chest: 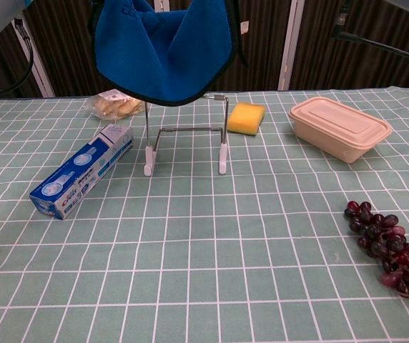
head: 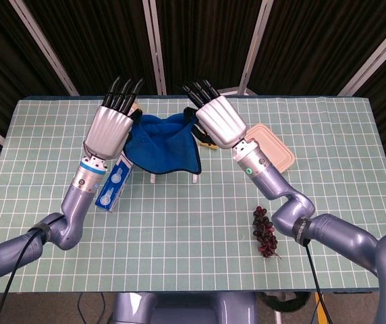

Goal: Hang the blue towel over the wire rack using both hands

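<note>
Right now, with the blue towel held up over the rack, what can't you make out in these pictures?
- Top bar of the thin wire rack: chest view, partly hidden behind the blue cloth towel.
- Left robot hand and right robot hand: head view shows only their backs, grip unseen; chest view cuts them off.
- Clear-wrapped snack packet: contents too small.
</note>
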You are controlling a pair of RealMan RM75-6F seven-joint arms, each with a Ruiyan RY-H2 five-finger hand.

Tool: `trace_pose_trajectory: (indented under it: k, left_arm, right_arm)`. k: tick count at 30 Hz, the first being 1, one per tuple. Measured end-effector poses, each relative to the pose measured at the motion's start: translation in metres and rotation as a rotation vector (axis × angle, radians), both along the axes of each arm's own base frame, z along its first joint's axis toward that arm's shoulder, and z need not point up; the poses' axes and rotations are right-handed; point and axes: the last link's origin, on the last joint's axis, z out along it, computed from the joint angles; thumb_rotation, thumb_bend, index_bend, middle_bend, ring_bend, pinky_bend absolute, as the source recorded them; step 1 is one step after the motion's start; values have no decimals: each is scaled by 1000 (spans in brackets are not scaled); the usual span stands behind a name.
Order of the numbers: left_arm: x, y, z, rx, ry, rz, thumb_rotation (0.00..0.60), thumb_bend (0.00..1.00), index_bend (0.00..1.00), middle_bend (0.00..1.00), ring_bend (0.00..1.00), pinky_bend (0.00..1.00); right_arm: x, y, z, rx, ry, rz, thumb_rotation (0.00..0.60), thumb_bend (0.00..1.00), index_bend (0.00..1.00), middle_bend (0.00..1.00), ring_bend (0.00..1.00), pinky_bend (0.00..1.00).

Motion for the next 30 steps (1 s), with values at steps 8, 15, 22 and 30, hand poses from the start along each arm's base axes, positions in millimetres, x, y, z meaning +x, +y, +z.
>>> trace_pose_trajectory:
  k: [8, 15, 22, 30]
  left_arm:
    - [-18, 3, -15, -50, 29, 64, 600, 481, 797, 0, 0, 0]
    - [-37, 7, -32, -82, 41, 114, 600, 481, 797, 0, 0, 0]
    - [-56, 9, -48, -132, 56, 153, 600, 481, 797, 0, 0, 0]
    - [-72, 10, -65, -167, 69, 185, 600, 481, 797, 0, 0, 0]
  right_arm:
    - [-18, -3, -15, 19, 30, -43, 600, 407, 644, 58, 0, 0]
    - [-46, -6, -35, 50, 57, -104, 600, 408, 644, 58, 0, 0]
    - [-72, -6, -51, 76, 85, -135, 600, 407, 644, 58, 0, 0]
    - [-92, -6, -64, 92, 104, -156, 600, 407, 644, 59, 0, 0]
